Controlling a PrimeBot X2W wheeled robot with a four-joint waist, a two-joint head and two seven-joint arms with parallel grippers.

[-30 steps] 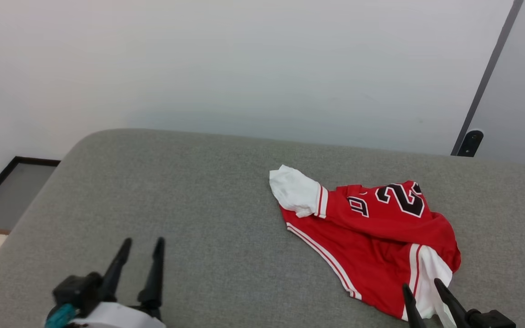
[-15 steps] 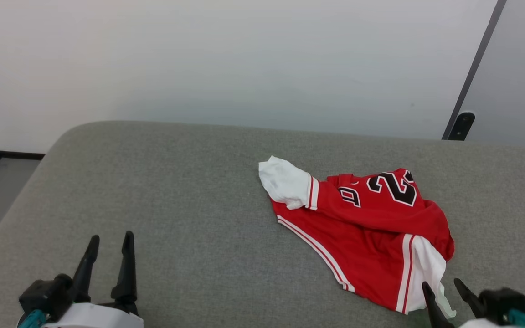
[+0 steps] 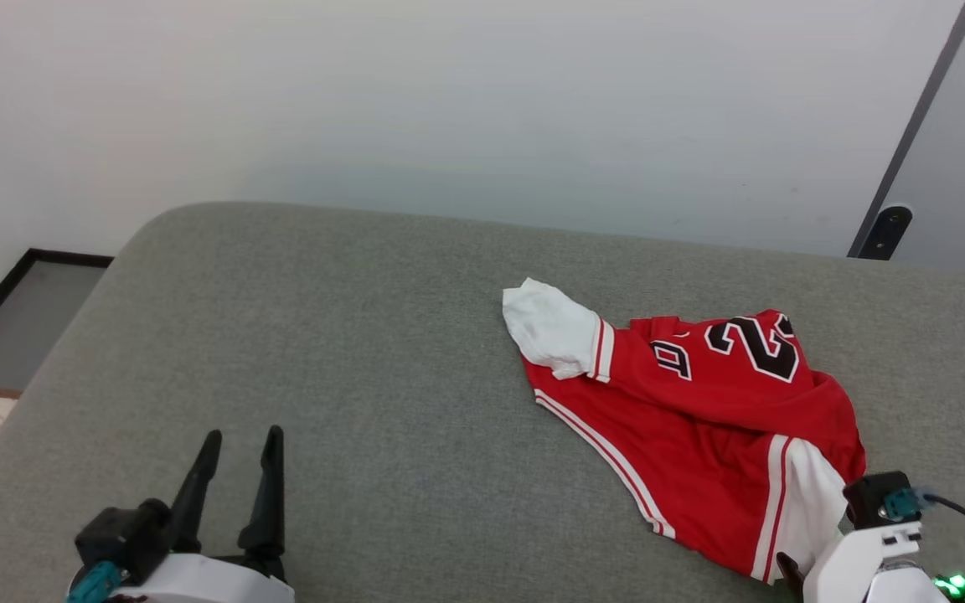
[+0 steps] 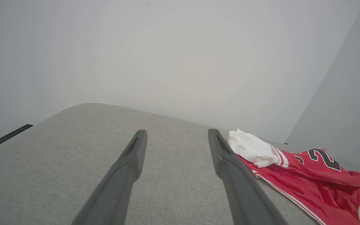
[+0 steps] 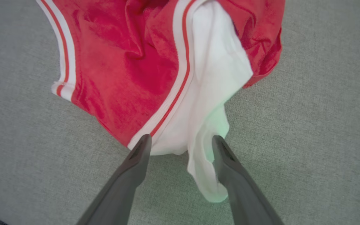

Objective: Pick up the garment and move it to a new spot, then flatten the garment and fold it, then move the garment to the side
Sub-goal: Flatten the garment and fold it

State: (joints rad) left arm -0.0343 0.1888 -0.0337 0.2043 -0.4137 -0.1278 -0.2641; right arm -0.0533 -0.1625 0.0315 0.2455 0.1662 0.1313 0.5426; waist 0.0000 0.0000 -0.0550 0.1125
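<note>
From the head view, a grey cushion [image 3: 348, 352] sits against a pale wall [image 3: 449, 109]. The shirt [image 3: 700, 402] lies crumpled on its right half, and open fabric runs to the rounded left edge.

In the left wrist view, the left gripper [image 4: 175, 132] has its fingers spread over the plain cushion.

In the right wrist view, the right gripper [image 5: 181, 139] has its fingers apart, with the shirt's white sleeve end between them.

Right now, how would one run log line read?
stage: pre-grasp | left gripper: open, empty | right gripper: open around white sleeve | garment: crumpled

Before me spreads a broad grey woven-fabric cushion [image 3: 323, 335], rounded at its far left corner. On it, toward my right, lies a crumpled red jersey T-shirt [image 3: 700, 419] with white sleeves, red-white stripe trim and black white-outlined numbers facing up.
</note>
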